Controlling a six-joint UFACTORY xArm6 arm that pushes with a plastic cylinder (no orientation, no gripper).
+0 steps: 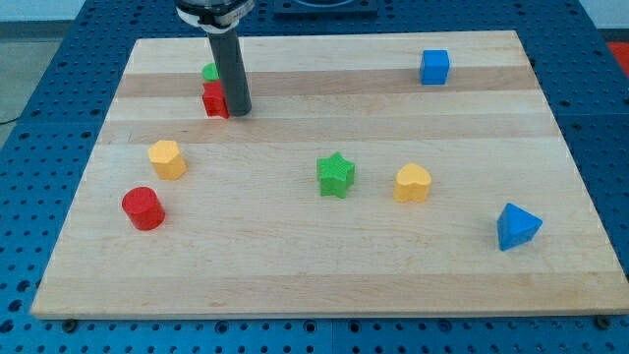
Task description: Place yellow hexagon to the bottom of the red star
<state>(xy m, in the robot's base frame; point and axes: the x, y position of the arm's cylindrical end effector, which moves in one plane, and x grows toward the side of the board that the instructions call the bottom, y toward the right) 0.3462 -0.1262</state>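
My tip (239,111) sits right against the red block (214,100).
No gripper here; the yellow hexagon (167,158) lies below-left of my tip on the worktop (295,265).

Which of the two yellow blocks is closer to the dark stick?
The yellow hexagon block near the view's left edge. My tip rests beside the red block up top, while the other yellow block lies farther right, beyond the green star.

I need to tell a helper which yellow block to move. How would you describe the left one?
On the wooden board, look at the view's left side. The yellow hexagon sits just above the red cylinder; the other yellow block lies right of the green star.
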